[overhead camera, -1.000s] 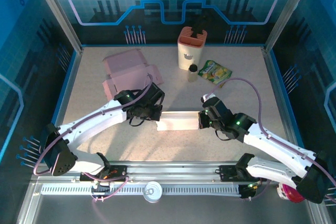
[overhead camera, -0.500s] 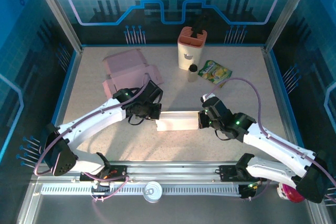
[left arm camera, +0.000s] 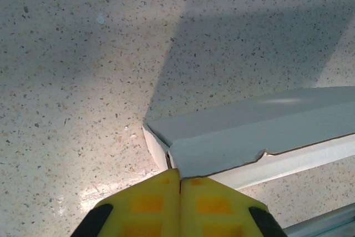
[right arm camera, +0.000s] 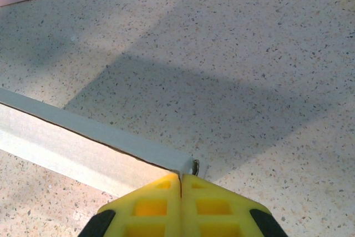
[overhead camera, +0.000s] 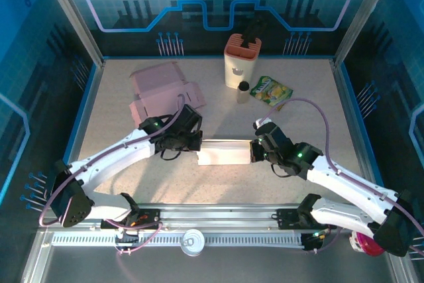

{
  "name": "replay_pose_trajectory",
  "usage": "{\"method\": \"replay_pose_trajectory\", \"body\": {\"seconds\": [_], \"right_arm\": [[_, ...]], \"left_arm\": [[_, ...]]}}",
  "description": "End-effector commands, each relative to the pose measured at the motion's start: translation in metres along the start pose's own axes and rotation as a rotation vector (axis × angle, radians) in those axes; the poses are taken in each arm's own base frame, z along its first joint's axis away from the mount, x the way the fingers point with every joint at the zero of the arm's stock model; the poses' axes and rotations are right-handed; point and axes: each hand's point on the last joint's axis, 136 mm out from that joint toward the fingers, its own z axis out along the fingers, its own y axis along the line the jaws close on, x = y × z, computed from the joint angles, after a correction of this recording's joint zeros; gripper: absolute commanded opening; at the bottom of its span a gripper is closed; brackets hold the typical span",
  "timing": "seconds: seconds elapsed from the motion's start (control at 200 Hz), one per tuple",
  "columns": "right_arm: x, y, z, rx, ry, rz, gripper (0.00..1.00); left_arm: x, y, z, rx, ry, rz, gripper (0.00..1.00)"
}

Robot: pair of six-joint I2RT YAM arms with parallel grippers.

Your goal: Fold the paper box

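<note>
Tabletop (overhead camera: 218, 193): speckled beige surface, matt, with soft grey shadows around the centre.
Room: a cell lit in blue. Printed blue walls (overhead camera: 33, 64) stand at 9, 12 and 3 o'clock, and grey metal posts (overhead camera: 73, 14) rise at the 11 and 1 o'clock corners.
Box (overhead camera: 225, 152): white, long and narrow. It lies at the centre of the tabletop with its length from 9 to 3 o'clock, and its long walls are folded up.
Left end effector (overhead camera: 197, 148): at the 9 o'clock end of the box. The yellow fingers are pressed together, and the box's corner is caught at their tips.
Right end effector (overhead camera: 254, 152): at the 3 o'clock end of the box. The fingers are pressed together on the end edge of the box.
Other things: a flat pink carton (overhead camera: 162, 87) lies at 11 o'clock. At 12 to 1 o'clock are a pink holder (overhead camera: 242, 61), just beside it a small bottle (overhead camera: 244, 91), and a green packet (overhead camera: 271, 89).
Edges: a blue strip (overhead camera: 85, 107) borders the tabletop on three sides. A metal rail (overhead camera: 252, 238) runs along 6 o'clock, with a can (overhead camera: 193, 240) on it.
Open room: bare tabletop at 6 o'clock between the box and the rail, and at 3 o'clock. The arms cross at 8 and 4 o'clock.
</note>
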Motion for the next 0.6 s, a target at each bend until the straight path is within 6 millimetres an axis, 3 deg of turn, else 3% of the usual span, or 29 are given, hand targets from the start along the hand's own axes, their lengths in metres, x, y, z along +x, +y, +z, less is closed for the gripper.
{"method": "replay_pose_trajectory", "body": {"seconds": [0.0, 0.595], "right_arm": [[0.016, 0.001, 0.009, -0.002, 0.049, -0.028, 0.00], [0.028, -0.010, 0.009, 0.089, 0.050, -0.054, 0.00]], "left_arm": [[0.016, 0.005, 0.008, -0.009, 0.046, 0.008, 0.00], [0.031, 0.018, 0.010, -0.131, 0.004, 0.077, 0.00]]}}
